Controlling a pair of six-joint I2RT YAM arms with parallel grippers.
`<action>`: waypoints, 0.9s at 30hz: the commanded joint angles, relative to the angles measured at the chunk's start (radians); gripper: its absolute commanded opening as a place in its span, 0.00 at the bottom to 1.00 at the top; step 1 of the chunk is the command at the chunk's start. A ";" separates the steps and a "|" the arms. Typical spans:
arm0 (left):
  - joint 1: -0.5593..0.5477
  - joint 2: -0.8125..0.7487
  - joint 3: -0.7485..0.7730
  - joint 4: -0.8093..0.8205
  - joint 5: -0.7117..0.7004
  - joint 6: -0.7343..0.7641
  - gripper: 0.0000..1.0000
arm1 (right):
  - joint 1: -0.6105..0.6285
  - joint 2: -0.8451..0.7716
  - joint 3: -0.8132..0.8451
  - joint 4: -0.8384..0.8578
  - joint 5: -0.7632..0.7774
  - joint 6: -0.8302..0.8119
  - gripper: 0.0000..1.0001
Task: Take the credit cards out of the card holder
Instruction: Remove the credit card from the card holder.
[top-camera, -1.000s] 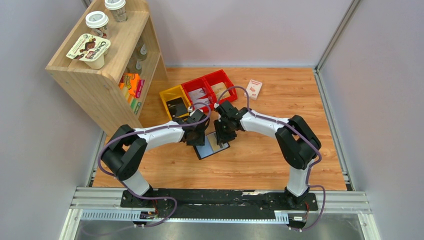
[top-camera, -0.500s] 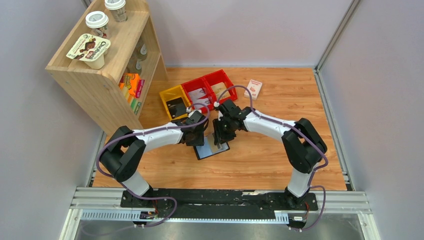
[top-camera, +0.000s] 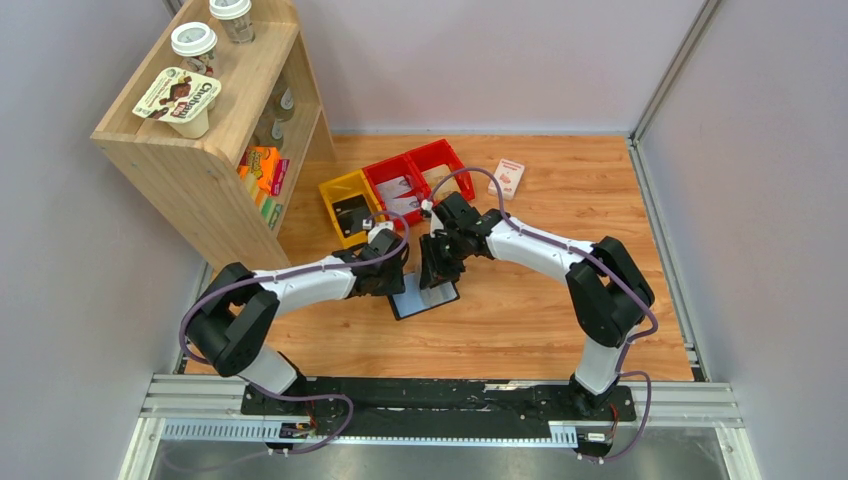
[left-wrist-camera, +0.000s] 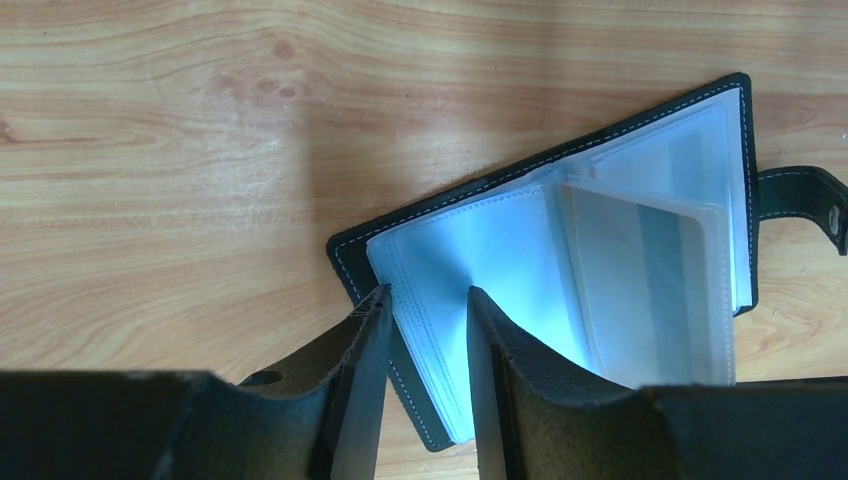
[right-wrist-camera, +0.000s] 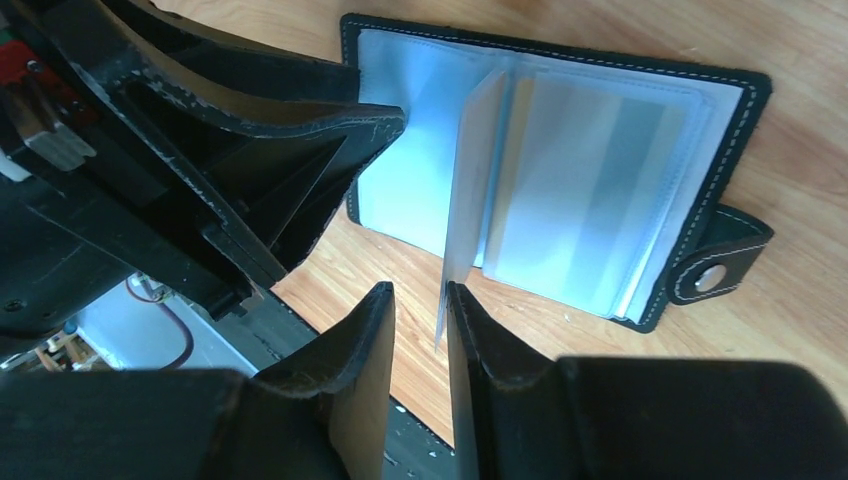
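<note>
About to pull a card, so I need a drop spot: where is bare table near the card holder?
The table is bare right of the card holder, out to the right arm's elbow, and in the near strip in front of it. Crowded: the three bins behind it, and over the holder itself, where the left gripper and right gripper meet.

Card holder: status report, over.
Left gripper open over left half of card holder. Right gripper open, upright sleeve between jaws. Card in its pocket, not out. Grippers close together.

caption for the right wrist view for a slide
Right tool open at an upright clear sleeve of the open card holder
</note>
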 joint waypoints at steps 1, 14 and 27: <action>-0.005 -0.064 -0.031 0.058 -0.024 -0.054 0.41 | 0.006 -0.013 0.040 0.010 -0.080 0.020 0.28; -0.005 -0.278 -0.095 0.028 -0.133 -0.093 0.41 | 0.016 0.108 0.079 0.024 -0.197 0.036 0.37; -0.005 -0.253 -0.097 0.127 0.009 -0.070 0.38 | -0.045 0.062 0.002 0.122 -0.143 0.032 0.35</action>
